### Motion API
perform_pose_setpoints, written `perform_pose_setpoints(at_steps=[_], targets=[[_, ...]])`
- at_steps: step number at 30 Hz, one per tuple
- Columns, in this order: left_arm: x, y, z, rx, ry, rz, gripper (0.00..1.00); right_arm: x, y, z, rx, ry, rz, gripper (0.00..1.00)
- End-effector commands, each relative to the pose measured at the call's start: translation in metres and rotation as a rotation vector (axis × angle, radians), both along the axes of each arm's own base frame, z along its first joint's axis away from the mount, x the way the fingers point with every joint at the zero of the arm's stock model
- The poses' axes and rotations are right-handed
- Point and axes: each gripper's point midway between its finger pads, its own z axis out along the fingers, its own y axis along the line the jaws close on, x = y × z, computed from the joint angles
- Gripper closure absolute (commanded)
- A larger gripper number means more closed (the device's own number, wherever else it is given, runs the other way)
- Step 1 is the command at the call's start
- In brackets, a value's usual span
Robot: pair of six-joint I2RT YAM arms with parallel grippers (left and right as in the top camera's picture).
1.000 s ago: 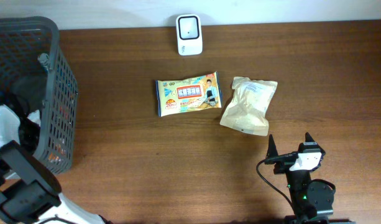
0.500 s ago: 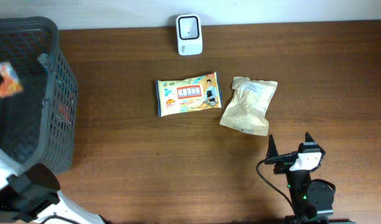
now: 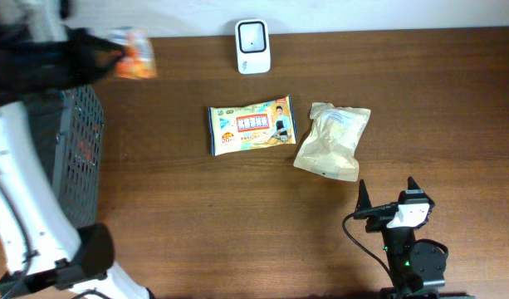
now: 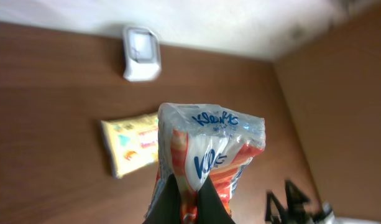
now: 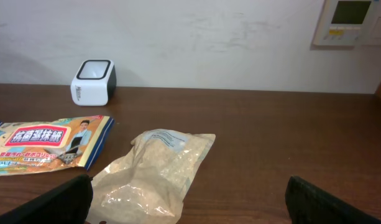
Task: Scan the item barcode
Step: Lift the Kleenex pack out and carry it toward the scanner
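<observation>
My left gripper [image 3: 115, 51] is shut on an orange-and-white tissue pack [image 3: 134, 43], held in the air just past the basket's back right corner; the overhead view shows it blurred. In the left wrist view the pack [image 4: 209, 149] stands up from between my black fingers [image 4: 170, 202]. The white scanner [image 3: 253, 46] with its dark window sits at the table's back edge, to the right of the pack, and also shows as the scanner [image 4: 141, 53] ahead of the pack. My right gripper [image 3: 388, 193] rests open near the front right, with nothing in it.
A dark grey mesh basket [image 3: 81, 154] stands at the left edge. A yellow-and-blue wipes pack [image 3: 252, 126] and a beige plastic bag [image 3: 332, 139] lie mid-table, in front of the scanner. The bag [image 5: 154, 171] lies just ahead of my right fingers.
My left arm has lifted the tissue pack out of the basket and swung it up and to the right, toward the scanner. The right arm has not moved.
</observation>
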Motion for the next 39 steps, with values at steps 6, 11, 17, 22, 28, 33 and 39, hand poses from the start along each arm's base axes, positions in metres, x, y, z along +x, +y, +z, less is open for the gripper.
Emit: perform_pose_setpoints(at_steps=[6,11,17,22,28,33,39], targets=[[0.003,-0.139,-0.116,0.265,0.189,-0.299,1.0,0.0,0.001,-0.004,-0.006,0.006,0.005,0.01],[0.027,-0.198,-0.187,0.354,0.133,-0.378,1.0,0.0,0.001,-0.004,-0.006,0.006,0.005,0.01],[0.043,-0.248,-0.258,0.358,0.127,-0.409,1.0,0.0,0.001,-0.004,-0.006,0.006,0.005,0.01],[0.043,-0.28,-0.311,0.361,0.161,-0.447,0.91,0.0,0.001,-0.004,-0.006,0.006,0.005,0.02],[0.04,-0.289,-0.317,0.361,0.162,-0.46,0.01,0.0,0.001,-0.004,-0.006,0.006,0.005,0.01],[0.051,-0.283,-0.292,0.347,0.132,-0.436,0.01,0.0,0.001,-0.004,-0.006,0.006,0.005,0.01],[0.066,-0.239,-0.199,0.329,0.044,-0.359,0.0,0.0,0.001,-0.004,-0.006,0.006,0.005,0.01]])
